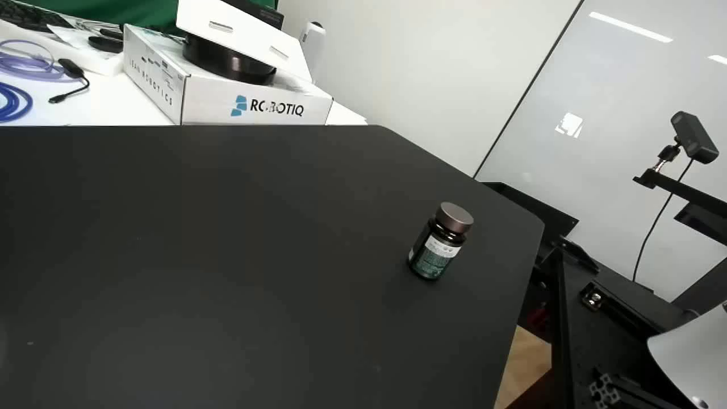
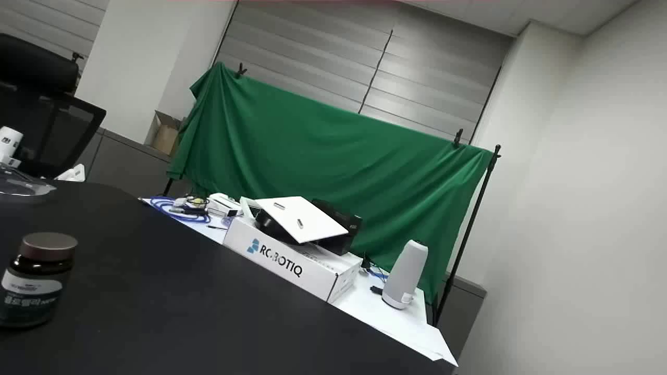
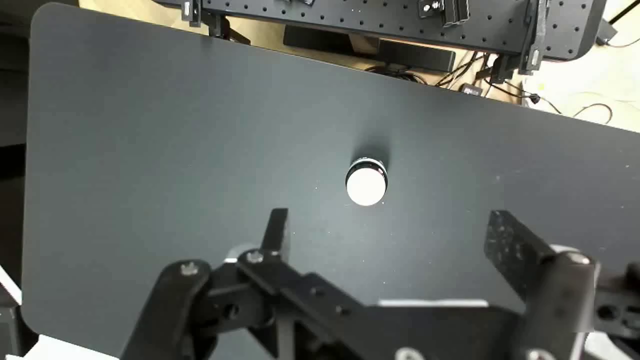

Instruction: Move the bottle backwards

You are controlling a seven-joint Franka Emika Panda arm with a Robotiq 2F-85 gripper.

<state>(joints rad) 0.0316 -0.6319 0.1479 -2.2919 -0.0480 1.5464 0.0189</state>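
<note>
- In the wrist view I have the gripper (image 3: 390, 220) with its two fingers wide apart.
- Past the fingertips, touching neither, I see the bottle (image 3: 366, 187) standing on the dark table (image 3: 175, 125).
- It sits upright, cap on, toward the table edge facing the black perforated board (image 3: 380, 15).
- In both exterior views I also make out the white Robotiq box (image 1: 255, 108), well apart from the bottle.
</note>
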